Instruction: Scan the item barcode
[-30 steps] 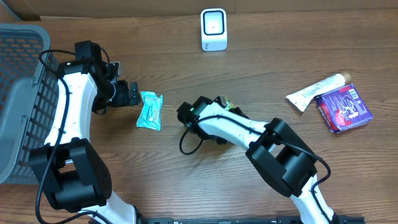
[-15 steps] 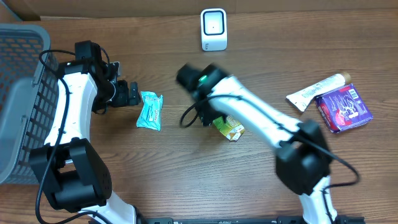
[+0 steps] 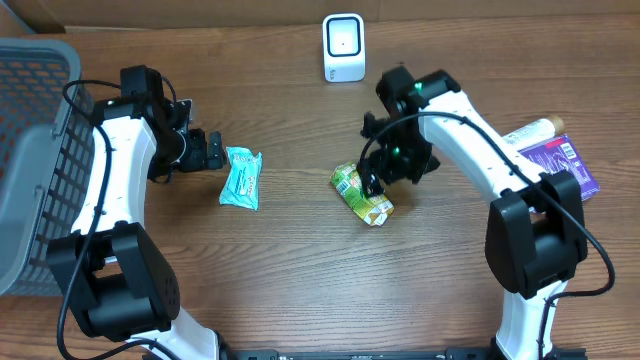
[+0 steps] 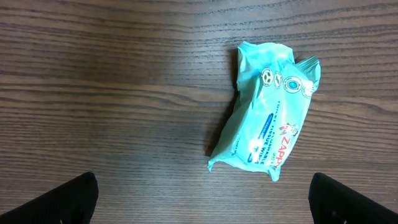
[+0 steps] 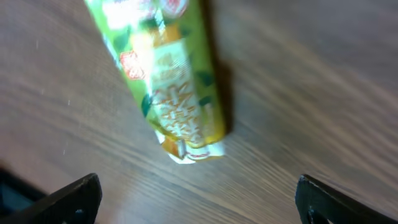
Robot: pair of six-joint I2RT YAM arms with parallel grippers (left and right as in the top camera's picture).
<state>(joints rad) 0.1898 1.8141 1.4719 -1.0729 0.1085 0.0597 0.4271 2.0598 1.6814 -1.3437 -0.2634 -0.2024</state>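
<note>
Item under inspection, by judgement: the green and yellow foil snack packet (image 3: 363, 193) (image 5: 177, 93), lying flat on the brown wood-grain worktop (image 3: 300, 290) near the centre, held by nothing. In the overhead view its long axis runs on a diagonal, from upper left to lower right. The right end effector (image 3: 376, 178) (image 5: 199, 205) hangs directly over it, fingers spread wide and empty. In the right wrist view the packet sits just ahead of the gap, with its length running roughly across the line between the fingertips, so a closing stroke would meet its narrow width. That view is blurred, so no barcode can be made out. The white box-shaped barcode scanner (image 3: 343, 47) stands upright at the far edge, up and slightly left of the packet and well apart from it. The right arm is plainly the nearer one. The left end effector (image 3: 212, 152) (image 4: 208, 205) is likewise spread and empty, facing a teal plastic wipes packet (image 3: 241, 177) (image 4: 267, 112) just beside it. A grey mesh basket (image 3: 30, 150) stands at the left edge. Finding: scan not yet done; a fresh grasp and a carry toward the scanner appear necessary.
</note>
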